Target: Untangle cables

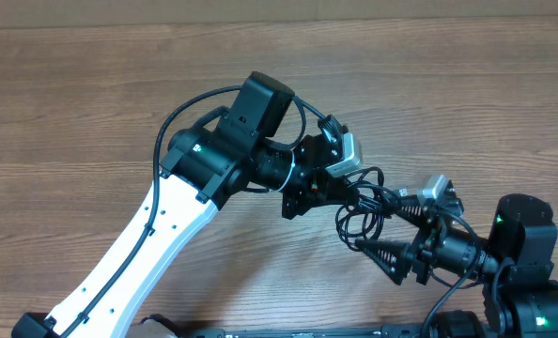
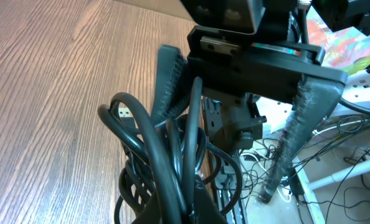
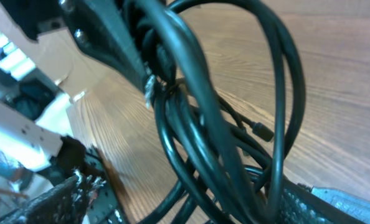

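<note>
Overhead – left gripper (image 1: 343, 195): clenched on the cables (image 1: 364, 211), a black bunch at mid-table (image 1: 91, 94).
Overhead – right gripper (image 1: 377, 262): jaws spread, just beside the lowest loops.
Left wrist – cables (image 2: 154, 143): looped up close, with one plug (image 2: 124, 113) showing.
Left wrist – right gripper (image 2: 213, 155): wide apart, one ribbed finger (image 2: 168, 81) against the bunch.
Right wrist – cables (image 3: 222, 137): hang between the released right gripper's (image 3: 185, 205) fingers.
Right wrist – left gripper (image 3: 110, 43): pinches the strands.
</note>
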Motion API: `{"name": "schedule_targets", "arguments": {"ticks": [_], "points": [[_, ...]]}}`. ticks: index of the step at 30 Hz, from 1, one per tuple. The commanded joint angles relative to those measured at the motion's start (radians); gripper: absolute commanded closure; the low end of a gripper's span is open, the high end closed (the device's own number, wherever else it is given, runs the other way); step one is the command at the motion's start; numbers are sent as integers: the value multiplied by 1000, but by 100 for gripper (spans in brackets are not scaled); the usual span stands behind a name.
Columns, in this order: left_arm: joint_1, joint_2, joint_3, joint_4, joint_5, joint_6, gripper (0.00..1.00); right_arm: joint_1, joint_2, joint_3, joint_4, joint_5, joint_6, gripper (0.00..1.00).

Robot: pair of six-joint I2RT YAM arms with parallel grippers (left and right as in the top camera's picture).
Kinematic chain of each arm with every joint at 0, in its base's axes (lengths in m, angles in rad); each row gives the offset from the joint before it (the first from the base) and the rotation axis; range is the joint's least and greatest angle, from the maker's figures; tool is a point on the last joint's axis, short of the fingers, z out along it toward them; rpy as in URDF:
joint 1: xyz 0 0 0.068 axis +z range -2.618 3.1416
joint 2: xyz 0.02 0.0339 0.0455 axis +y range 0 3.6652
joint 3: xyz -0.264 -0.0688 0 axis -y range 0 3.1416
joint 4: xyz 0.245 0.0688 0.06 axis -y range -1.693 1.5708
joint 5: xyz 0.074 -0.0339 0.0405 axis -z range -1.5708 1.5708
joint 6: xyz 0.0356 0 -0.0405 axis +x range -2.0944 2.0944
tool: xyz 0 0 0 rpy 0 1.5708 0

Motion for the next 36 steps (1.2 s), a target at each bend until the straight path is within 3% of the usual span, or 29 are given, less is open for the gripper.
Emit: {"name": "schedule_targets", "arguments": {"ticks": [1,3,5,7,15,19,25,27,28,33,36], "points": [[-6,-30,29,2,16,22,96,-2,-1,-6,0,26,-3,48],[-6,-30,29,2,16,22,96,-2,-1,-6,0,49,-3,75],[-6,-30,29,3,13,22,96,-2,-1,-6,0,48,-3,83],[-6,-30,29,2,-6,21,96,-2,-1,-6,-1,48,-3,96],[-5,-30,29,2,-43,2,96,-2,-1,-6,-5,56,-3,96],[-5,-30,29,1,-132,-64,73,-2,-1,-6,-23,141,5,96],[-5,-30,29,2,-492,-285,70,-2,-1,-6,-32,244,65,96],[-5,-30,29,1,-595,-356,51,-2,-1,-6,-31,244,65,96],[-5,-30,29,0,-635,-386,48,-2,-1,-6,-29,244,65,96],[-5,-30,29,-3,-631,-413,35,-2,0,-6,-27,249,68,96],[-6,-30,29,-3,-583,-412,32,-2,0,-6,-21,348,166,96]]}}
